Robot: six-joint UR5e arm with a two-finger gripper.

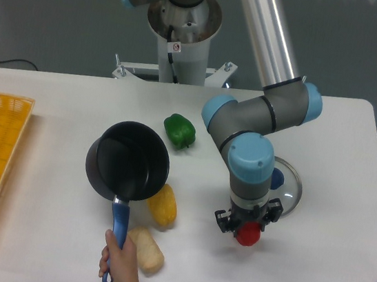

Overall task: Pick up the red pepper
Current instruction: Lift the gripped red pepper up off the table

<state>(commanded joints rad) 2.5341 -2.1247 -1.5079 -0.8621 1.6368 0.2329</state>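
Your red pepper (248, 235) sits directly under the gripper (247, 227), just in front of the glass lid (290, 184). You're mid-grasp: the fingers straddle it, though I cannot tell whether they pinch it. Confirm closure, then lift straight up.

Lab: pedestal-mounted arm (247, 121) (grey backdrop), white table (342, 133).

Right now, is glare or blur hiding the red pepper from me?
Fixed camera: lighting even, shadows soft, image sharp. No glare on the red pepper; only the gripper above covers its top. Faint sheen on the glass lid and pot rim.
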